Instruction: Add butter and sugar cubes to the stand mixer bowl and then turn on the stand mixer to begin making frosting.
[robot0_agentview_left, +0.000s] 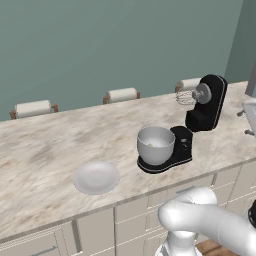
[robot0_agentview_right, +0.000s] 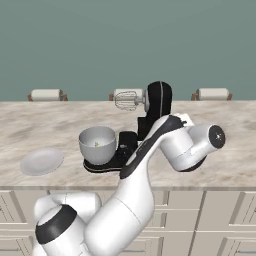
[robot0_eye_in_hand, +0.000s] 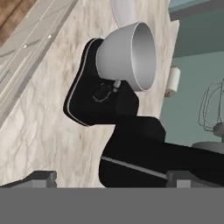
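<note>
Stand mixer (robot0_eye_in_hand: 131, 144) between wide-apart jaws

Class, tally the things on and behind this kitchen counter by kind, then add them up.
Glossy black stand mixer: 1
Round silver-grey metal bowl: 1
Flat round white plate: 1
White-cushioned stool backs behind the counter: 3
Total: 6

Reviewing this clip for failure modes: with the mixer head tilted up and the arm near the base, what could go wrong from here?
1. The open tool hangs close to the stand mixer column; a sideways approach to the small control might shove the base.
2. The head is tilted back, whisk clear of the stand mixer bowl; switching on now may mix nothing.
3. A nudge could unseat the bowl.
</note>
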